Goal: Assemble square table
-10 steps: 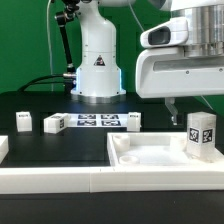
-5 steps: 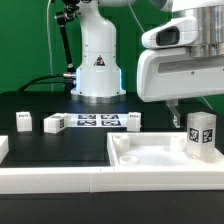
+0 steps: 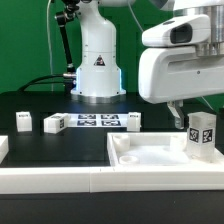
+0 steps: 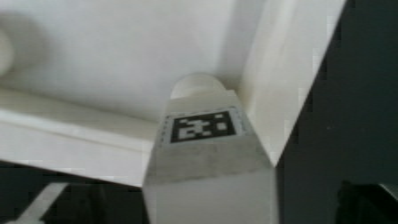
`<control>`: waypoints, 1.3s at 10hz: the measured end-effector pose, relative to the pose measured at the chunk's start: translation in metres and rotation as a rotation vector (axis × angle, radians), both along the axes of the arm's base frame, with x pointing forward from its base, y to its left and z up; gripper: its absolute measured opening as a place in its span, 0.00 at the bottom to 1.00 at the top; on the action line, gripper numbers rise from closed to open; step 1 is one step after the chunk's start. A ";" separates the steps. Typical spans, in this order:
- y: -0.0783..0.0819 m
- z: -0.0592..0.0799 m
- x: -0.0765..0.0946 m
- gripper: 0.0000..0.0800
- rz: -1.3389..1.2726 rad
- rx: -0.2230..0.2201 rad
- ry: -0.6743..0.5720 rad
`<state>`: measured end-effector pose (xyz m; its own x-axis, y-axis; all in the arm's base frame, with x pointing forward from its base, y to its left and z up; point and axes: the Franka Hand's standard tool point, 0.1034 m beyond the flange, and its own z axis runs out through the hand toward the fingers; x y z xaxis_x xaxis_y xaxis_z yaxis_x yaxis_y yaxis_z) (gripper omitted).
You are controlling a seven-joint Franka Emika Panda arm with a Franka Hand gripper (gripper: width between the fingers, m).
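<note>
The square table's top is a white tray with a raised rim at the front of the exterior view's right. One white tagged leg stands upright in its near right corner. My gripper hangs just above that leg, open, with one finger showing beside it. In the wrist view the leg rises between the jaws with its plain end toward the camera, against the rim; dark gaps show on both sides. Three more legs are on the black table.
The marker board lies flat before the robot's base. A long white rail runs along the front edge, with another white piece at the exterior view's left. Black cables trail behind the base.
The gripper has stayed in place over the standing leg. The jaws stay open and no part has moved.
</note>
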<state>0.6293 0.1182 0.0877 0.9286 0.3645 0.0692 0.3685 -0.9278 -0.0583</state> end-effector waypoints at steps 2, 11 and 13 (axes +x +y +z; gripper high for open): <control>0.000 0.000 0.000 0.50 -0.008 0.000 0.001; -0.002 0.000 0.000 0.36 -0.406 0.022 0.033; -0.002 -0.002 -0.001 0.36 -0.615 0.035 0.045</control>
